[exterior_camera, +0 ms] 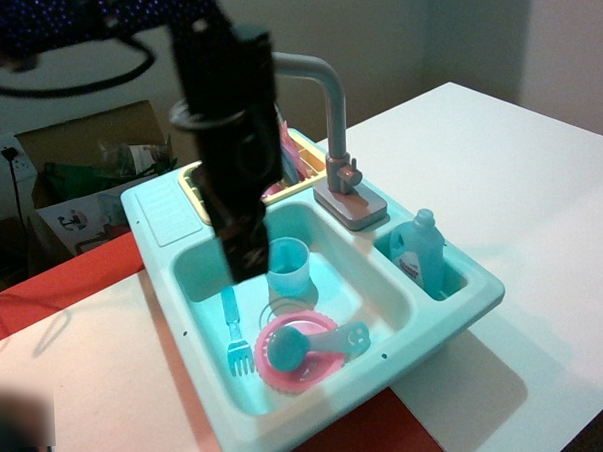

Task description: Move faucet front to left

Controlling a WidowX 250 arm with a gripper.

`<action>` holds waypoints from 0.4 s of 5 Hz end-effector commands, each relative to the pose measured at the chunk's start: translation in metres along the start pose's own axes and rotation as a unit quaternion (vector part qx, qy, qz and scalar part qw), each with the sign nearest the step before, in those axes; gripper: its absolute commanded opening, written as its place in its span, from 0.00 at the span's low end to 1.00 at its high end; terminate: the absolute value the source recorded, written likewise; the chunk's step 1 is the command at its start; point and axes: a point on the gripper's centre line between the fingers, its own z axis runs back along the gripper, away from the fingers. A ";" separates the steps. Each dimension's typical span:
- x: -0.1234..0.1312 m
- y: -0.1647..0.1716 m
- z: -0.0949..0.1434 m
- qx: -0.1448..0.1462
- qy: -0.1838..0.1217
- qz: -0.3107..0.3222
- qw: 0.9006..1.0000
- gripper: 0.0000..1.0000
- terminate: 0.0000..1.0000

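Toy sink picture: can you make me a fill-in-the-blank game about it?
1. The blue cup stands inside the ____.
2. The fork lies in the basin and its colour is ____.
3. The soap bottle stands in the small compartment, and its colour is ____.
4. The faucet stands on a ____ base at the sink's back edge.

Missing words: basin; blue; blue; grey
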 end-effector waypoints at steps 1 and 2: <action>0.026 0.021 0.016 0.000 -0.019 0.022 1.000 1.00 0.00; 0.041 0.031 0.016 -0.005 -0.016 0.032 0.999 1.00 0.00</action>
